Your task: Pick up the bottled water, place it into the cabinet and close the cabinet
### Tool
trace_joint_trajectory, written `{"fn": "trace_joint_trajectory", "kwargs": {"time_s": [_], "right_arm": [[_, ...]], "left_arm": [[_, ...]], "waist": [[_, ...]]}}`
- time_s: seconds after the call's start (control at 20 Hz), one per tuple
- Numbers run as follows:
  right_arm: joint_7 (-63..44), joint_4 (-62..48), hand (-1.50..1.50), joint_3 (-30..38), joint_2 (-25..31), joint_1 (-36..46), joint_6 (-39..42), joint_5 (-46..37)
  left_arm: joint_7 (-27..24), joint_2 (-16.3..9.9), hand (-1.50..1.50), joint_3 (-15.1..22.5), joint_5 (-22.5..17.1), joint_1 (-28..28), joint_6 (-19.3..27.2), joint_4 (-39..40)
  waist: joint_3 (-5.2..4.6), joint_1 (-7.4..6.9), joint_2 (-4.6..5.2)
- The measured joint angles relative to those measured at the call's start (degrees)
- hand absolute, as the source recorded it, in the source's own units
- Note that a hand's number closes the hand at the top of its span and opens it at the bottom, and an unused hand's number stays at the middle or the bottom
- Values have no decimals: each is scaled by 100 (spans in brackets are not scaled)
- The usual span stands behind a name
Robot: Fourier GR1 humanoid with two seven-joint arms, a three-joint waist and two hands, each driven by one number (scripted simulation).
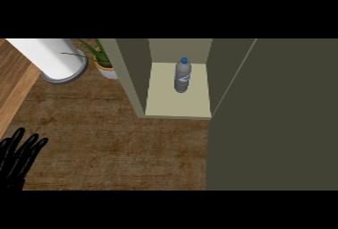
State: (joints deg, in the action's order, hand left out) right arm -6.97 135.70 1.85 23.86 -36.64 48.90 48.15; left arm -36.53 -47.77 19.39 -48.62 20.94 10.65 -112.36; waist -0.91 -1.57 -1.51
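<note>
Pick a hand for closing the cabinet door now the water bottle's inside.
Probably right. The open door fills the view's right side, next to the cabinet holding the water bottle. The left hand rests open at the far left edge; the right hand isn't in view.

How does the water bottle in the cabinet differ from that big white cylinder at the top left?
The bottled water is slim and clear with a blue cap; the white cylinder is far thicker, opaque and capless. The bottle stands on the shelf inside the cabinet; the cylinder stands outside it on the floor, beside a potted plant. Both stand upright, untouched by the left hand.
</note>
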Motion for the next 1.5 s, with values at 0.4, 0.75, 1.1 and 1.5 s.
{"fn": "trace_joint_trajectory", "kwargs": {"time_s": [0.4,0.75,1.1,1.5], "right_arm": [[-478,-36,150,-666,206,844,-154,-94],[-937,-86,150,-1307,118,1570,-801,-175],[-1496,-153,150,-1992,-105,2502,-1657,-270],[-2080,-289,150,-2717,-744,3815,-2887,-460]], "left_arm": [[-73,-272,-150,-386,-295,428,-349,-28],[-149,-505,-150,-684,-451,810,-653,12],[-253,-685,-150,-970,-587,1075,-996,47],[-368,-856,-150,-1303,-742,1359,-1375,108]], "waist": [[-35,-74,-63],[-49,-124,-81],[-52,-217,-73],[-39,-336,-68]]}}
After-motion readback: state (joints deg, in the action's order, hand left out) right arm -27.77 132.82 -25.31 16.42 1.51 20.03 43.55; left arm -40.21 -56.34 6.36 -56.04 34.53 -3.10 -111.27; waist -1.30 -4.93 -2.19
